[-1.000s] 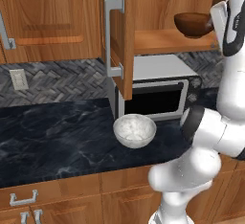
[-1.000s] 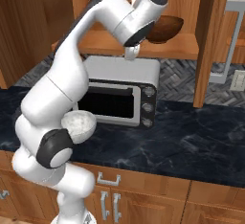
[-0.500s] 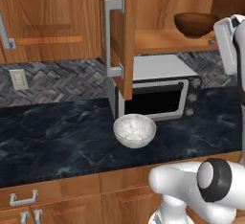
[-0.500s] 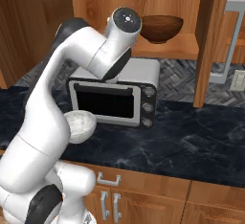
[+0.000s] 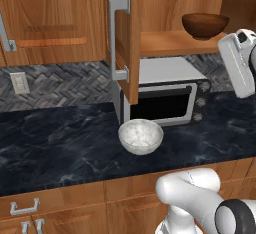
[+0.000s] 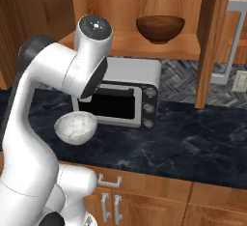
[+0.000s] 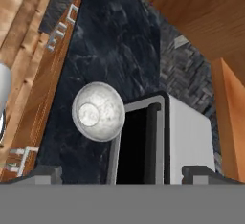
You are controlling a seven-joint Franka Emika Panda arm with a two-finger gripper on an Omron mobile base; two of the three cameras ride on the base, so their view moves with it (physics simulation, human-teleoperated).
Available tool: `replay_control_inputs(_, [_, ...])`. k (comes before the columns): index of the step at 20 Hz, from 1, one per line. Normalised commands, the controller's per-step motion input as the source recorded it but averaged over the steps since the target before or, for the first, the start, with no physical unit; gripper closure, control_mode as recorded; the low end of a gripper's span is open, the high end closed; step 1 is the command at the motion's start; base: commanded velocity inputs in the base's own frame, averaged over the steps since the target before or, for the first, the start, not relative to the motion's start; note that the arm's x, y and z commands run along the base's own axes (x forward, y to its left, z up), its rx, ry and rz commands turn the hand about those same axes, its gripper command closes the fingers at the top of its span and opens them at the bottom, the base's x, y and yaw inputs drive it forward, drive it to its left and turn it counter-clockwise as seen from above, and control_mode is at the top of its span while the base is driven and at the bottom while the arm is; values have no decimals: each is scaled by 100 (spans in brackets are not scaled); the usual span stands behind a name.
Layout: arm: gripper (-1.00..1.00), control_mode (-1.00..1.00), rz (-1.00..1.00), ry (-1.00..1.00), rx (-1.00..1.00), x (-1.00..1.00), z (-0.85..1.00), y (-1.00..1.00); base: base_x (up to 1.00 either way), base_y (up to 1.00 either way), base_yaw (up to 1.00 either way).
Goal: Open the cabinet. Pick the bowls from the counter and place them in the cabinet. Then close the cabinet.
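The cabinet stands open, its left door swung out over the counter. The dark brown wood bowl rests on the cabinet's shelf. On the counter, just in front of the toaster oven, sits the whitish-grey speckled bowl. My gripper is open with nothing between its fingertips. It looks down from well above at the speckled bowl and the oven.
A silver toaster oven stands under the open cabinet. The cabinet's right door juts out beside it. A closed wall cabinet and a wall socket are at the left. Drawers with silver handles run below the counter.
The arm has drawn back from the cabinet shelf and swung down and away. The brown bowl stays on the shelf. The speckled bowl has not moved.
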Motion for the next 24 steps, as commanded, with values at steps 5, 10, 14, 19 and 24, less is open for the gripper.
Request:
replay_control_inputs(5, [-100,-100,5,22,0,-58,-24,54,0,0,0])
replay_control_inputs(10, [-100,-100,1,8,4,-43,-50,28,0,0,0])
replay_control_inputs(14, [-100,-100,0,5,8,-33,-56,14,0,0,0])
replay_control_inputs(19, [-100,-100,0,8,7,-8,-52,19,0,0,0])
replay_control_inputs(24, [-100,-100,0,10,4,0,-34,32,0,0,0])
